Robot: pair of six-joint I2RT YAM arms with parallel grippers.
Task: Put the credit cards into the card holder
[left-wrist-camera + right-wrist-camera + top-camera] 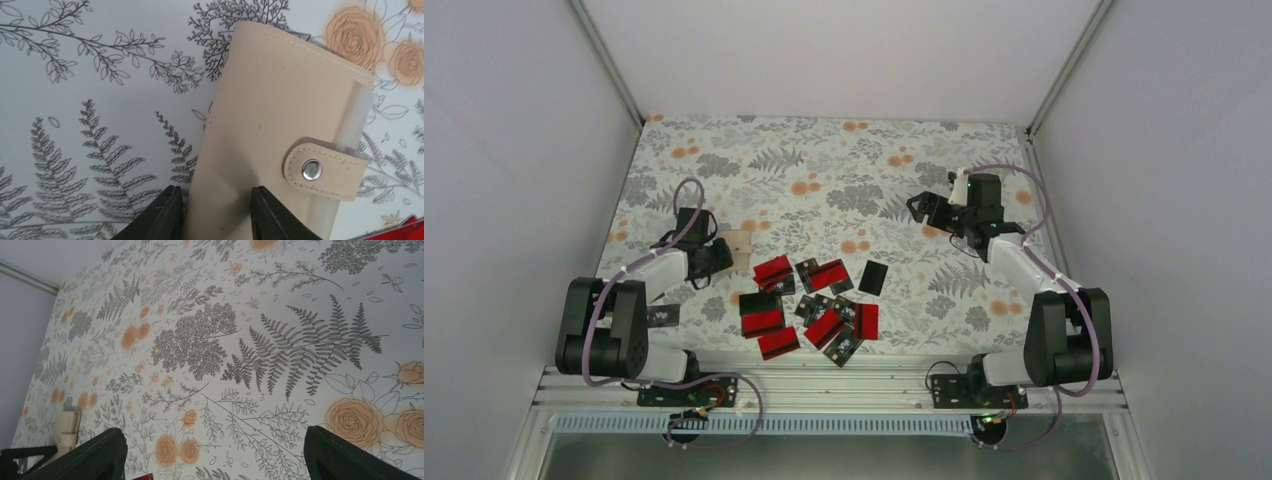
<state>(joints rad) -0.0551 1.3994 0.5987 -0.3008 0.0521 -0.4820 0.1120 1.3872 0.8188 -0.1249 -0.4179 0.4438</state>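
The tan card holder (740, 246) is snapped closed and lies on the cloth at my left gripper (724, 256). In the left wrist view the jaws of the left gripper (215, 216) are closing on the holder's (280, 110) near edge, with the snap (312, 169) to the right. The red-and-black credit cards (809, 305) lie scattered on the near middle of the table, and one black card (874, 277) lies apart to the right. My right gripper (921, 208) is open and empty over the far right, its jaws wide in the right wrist view (215, 455).
The table wears a floral cloth (844, 170). White walls close in the left, right and back. An aluminium rail (824, 385) runs along the near edge by the arm bases. The holder also shows in the right wrist view (67, 427), far left.
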